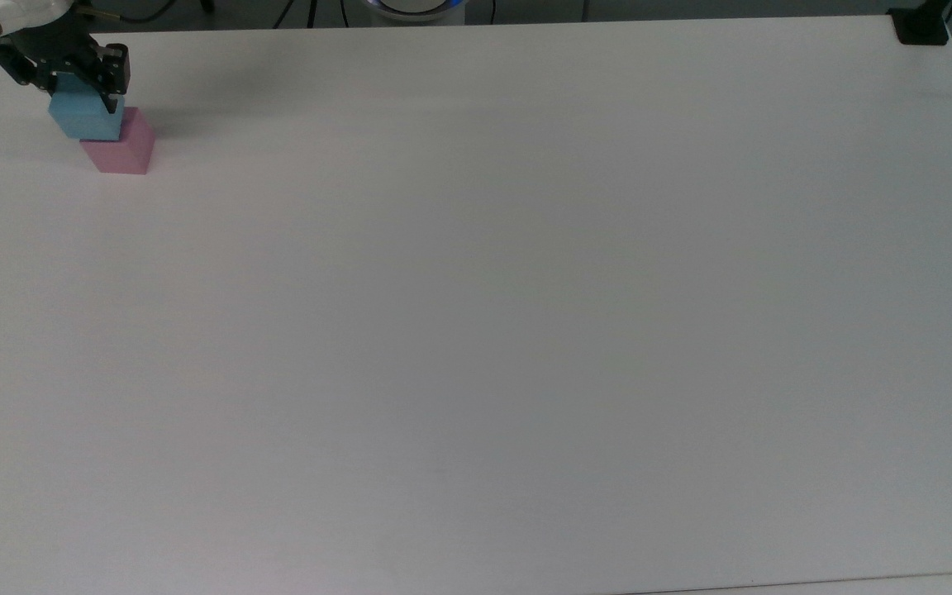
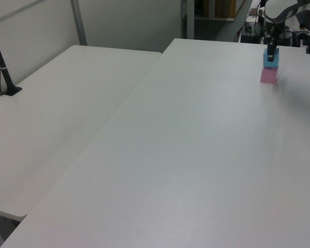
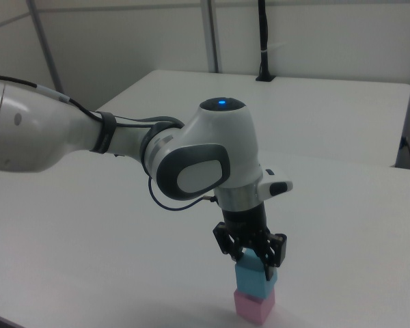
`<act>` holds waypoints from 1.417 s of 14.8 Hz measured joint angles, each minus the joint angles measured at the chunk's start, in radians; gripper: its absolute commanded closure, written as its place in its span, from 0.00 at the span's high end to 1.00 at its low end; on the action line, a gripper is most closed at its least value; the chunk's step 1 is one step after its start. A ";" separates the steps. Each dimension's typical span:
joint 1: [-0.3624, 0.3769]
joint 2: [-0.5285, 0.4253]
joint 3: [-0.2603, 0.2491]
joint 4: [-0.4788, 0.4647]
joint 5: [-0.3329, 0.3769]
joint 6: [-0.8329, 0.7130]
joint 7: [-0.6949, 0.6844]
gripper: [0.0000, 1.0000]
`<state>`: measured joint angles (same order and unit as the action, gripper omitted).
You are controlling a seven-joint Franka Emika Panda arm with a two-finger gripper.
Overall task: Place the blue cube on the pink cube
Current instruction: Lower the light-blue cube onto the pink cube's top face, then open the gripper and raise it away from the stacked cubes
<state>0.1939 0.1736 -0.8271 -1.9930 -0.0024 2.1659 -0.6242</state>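
Note:
The blue cube (image 1: 83, 120) (image 2: 270, 60) (image 3: 252, 279) is stacked over the pink cube (image 1: 124, 150) (image 2: 268, 76) (image 3: 253, 306) near the top view's upper left corner. In the right view its underside meets the pink cube's top, roughly in line with it. My gripper (image 1: 79, 97) (image 2: 271, 51) (image 3: 254, 263) points straight down and is shut on the blue cube, one black finger on each side of it.
The stack stands close to the white table's (image 1: 476, 330) back and left edges in the top view. A black clamp (image 1: 922, 29) sits at the top view's far right corner. A second table (image 2: 67, 103) with a black post (image 2: 5, 77) adjoins in the left view.

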 measured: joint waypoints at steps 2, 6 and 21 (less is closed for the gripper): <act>-0.002 0.000 0.000 -0.002 0.000 0.000 0.000 0.48; -0.003 0.000 0.000 -0.014 0.000 0.000 0.001 1.00; 0.020 -0.149 0.132 0.409 -0.002 -0.617 0.130 1.00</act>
<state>0.2136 0.0243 -0.6955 -1.5836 -0.0040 1.5493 -0.4940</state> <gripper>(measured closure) 0.000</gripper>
